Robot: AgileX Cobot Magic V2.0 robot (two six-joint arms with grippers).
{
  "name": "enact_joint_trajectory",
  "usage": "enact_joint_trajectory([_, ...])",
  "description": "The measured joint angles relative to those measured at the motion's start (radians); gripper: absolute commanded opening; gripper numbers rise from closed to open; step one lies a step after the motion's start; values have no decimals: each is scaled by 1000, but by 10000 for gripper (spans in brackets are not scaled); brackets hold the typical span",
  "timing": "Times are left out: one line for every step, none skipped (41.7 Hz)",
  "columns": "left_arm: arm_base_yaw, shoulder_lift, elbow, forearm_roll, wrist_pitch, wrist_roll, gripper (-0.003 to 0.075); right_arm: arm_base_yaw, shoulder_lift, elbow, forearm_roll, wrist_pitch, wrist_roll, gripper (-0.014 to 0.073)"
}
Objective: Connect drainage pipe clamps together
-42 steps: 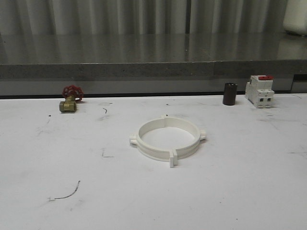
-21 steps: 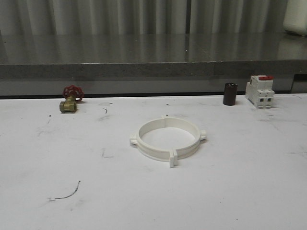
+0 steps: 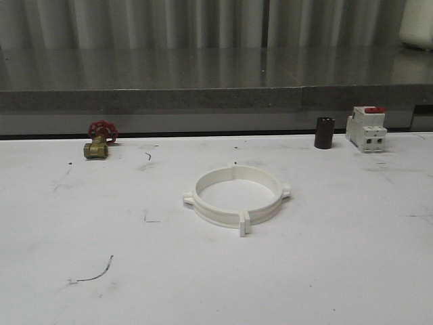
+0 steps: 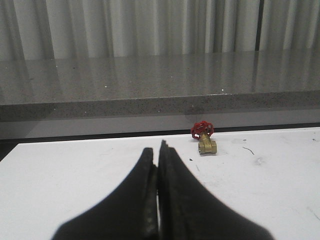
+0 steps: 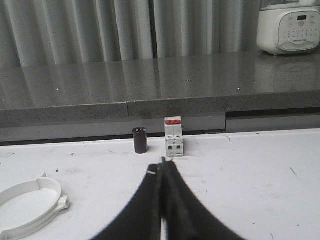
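Front view: the drainage pipe clamps (image 3: pixel 236 198) lie joined as one white ring mid-tabletop (image 3: pixel 325 271); a red-handled valve (image 3: pixel 99 139) sits at the far edge's left, a dark cylinder (image 3: pixel 324 133) and breaker (image 3: pixel 366 128) toward the far right corner.

Left wrist view: the left gripper (image 4: pixel 159 150) is pressed together, empty, the valve (image 4: pixel 204 137) beyond.

Right wrist view: the right gripper (image 5: pixel 162 164) is likewise closed and empty, the ring (image 5: pixel 31 204) off to its side.

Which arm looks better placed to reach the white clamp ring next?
Probably right: the right pincer already has the clamp ring in its view. The left pincer faces the brass valve, off to the ring's left.
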Motion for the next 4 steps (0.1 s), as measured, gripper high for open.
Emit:
enact_joint_trajectory([0, 0, 0, 0, 0, 0, -20, 0, 0, 0, 0, 0, 0, -116])
enact_joint_trajectory([0, 0, 0, 0, 0, 0, -20, 0, 0, 0, 0, 0, 0, -116])
enact_joint_trajectory([0, 0, 0, 0, 0, 0, -20, 0, 0, 0, 0, 0, 0, -116])
enact_joint_trajectory([0, 0, 0, 0, 0, 0, -20, 0, 0, 0, 0, 0, 0, -116])
